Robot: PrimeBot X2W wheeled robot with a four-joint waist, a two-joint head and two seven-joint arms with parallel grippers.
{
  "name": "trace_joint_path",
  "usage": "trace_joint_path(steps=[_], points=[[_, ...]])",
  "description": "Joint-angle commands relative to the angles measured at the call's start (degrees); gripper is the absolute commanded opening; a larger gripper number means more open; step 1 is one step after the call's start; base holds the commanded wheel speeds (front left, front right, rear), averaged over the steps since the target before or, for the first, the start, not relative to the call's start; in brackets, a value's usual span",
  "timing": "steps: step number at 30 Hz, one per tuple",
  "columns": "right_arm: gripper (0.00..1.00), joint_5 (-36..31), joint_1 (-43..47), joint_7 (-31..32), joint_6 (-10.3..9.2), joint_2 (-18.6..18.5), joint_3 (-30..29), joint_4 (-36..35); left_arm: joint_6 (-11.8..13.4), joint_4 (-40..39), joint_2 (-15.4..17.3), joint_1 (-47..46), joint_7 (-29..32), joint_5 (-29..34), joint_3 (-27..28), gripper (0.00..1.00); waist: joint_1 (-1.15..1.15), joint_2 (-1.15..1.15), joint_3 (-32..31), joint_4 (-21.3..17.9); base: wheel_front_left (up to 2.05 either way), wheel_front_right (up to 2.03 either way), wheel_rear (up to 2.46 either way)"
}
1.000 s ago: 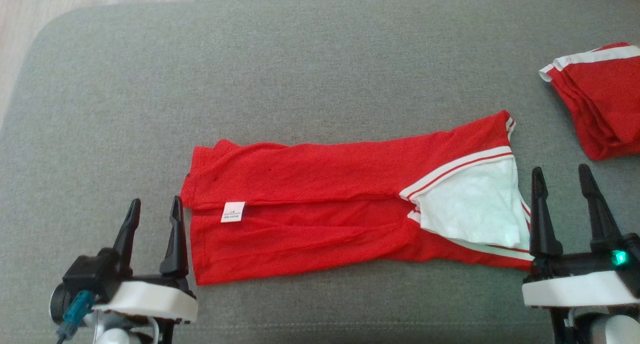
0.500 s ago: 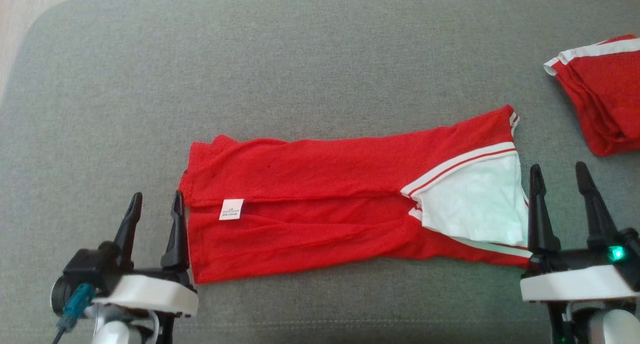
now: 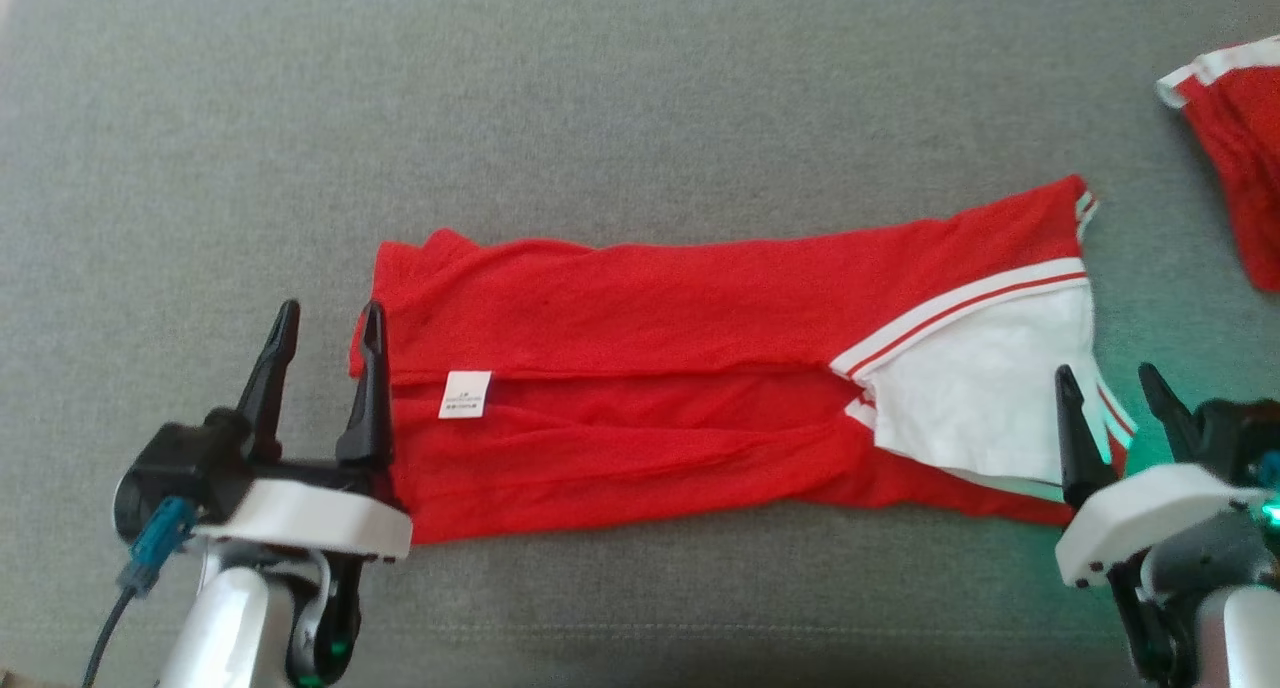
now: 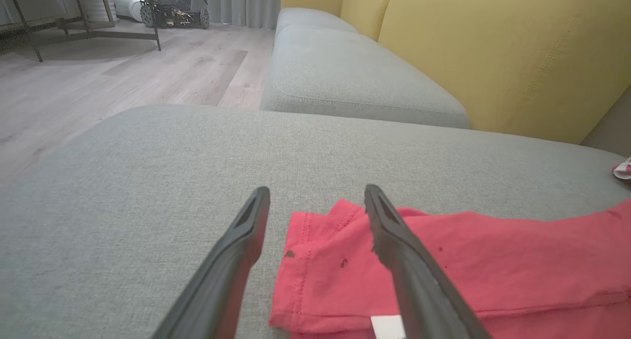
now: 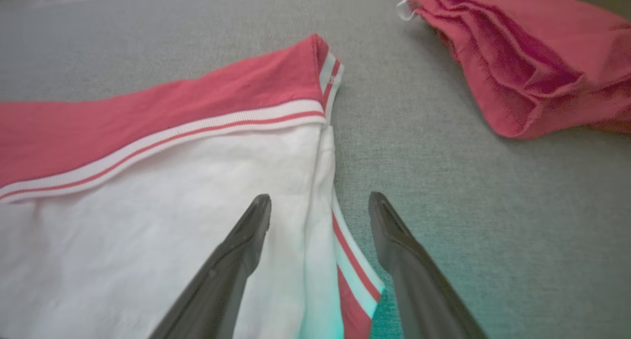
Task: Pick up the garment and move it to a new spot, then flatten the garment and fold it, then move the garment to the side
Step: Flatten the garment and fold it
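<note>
Garment (image 3: 640, 388): red knit top w/ white panel (image 3: 985, 398) and red/white striped trim (image 3: 950, 313). It lies as a long band running L–R across the grey sofa cushion (image 3: 640, 88), approx mid-cushion, w/ a fold edge running lengthwise down it and a small white label (image 3: 466, 395) near its L end. Prob. light, soft and limp: no stiffness, so it should sag and drape betw. two holds, and the stacked layers likely slide on each other if only the top one is pinched. Doesn't look fragile, and the woven cushion should give some drag. Best hold, I'd say, is both short ends, pinching thru all layers near the corners so the band lifts evenly. L gripper (image 3: 330, 310): fingers apart, holding nothing, at the garment's L end. Its inner finger is over the red hem and its outer finger over bare cushion; L wrist view puts the hem edge betw. the two. R gripper (image 3: 1106, 373): fingers spread too, empty, at the garment's R end. One finger is over the white panel, the other over bare cushion, w/ the striped edge betw. them in R wrist view. Whether any fingertip touches cloth: can't tell. Second red garment (image 3: 1235, 138), bunched or folded, lies well apart at far R of the cushion.
</note>
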Motion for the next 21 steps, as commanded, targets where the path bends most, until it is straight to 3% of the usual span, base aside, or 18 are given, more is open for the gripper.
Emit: trace_joint_path(steps=[1,11,12,13,14,15,21], points=[[1.0,-0.4,-2.16,2.58,-0.04,-0.42,0.96,-1.89,-0.4,-1.19,0.01,-2.46,-0.35,0.78,1.81,1.0,-0.01,0.0,1.74,0.63,0.0,0.0,0.0],[1.0,-0.5,-3.93,14.89,-0.04,-0.96,0.14,-3.08,-2.34,-0.46,-1.69,-5.39,-0.35,2.0,2.81,1.0,-0.01,0.0,4.16,1.17,0.0,0.0,0.0],[0.82,0.13,-3.93,15.99,-0.04,-0.95,0.31,-3.28,-2.52,-0.44,-1.81,-5.58,-0.35,2.13,2.96,1.0,-0.01,0.0,4.31,1.14,0.0,0.0,0.0],[0.34,0.85,-3.91,17.2,-0.04,-1.04,0.55,-3.39,-2.69,-0.42,-1.92,-5.75,-0.35,2.27,3.1,1.0,-0.01,0.0,4.44,1.1,0.0,0.0,0.0],[0.34,0.85,-3.91,17.2,-0.04,-1.04,0.55,-3.39,-2.69,-0.42,-1.92,-5.75,-0.35,2.27,3.1,1.0,-0.01,0.0,4.44,1.1,0.0,0.0,0.0],[0.0,1.62,-3.8,18.46,-0.04,-1.24,0.75,-3.47,-2.85,-0.41,-2.03,-5.88,-0.35,2.4,3.23,1.0,-0.01,0.0,4.53,1.05,0.0,0.0,0.0],[0.0,4.53,-3.52,21.4,-0.04,-2.07,-0.37,-5.07,-3.71,-0.32,-2.61,-6.35,-0.35,3.15,4.1,1.0,-0.01,0.0,4.86,0.7,0.0,0.0,0.0]])
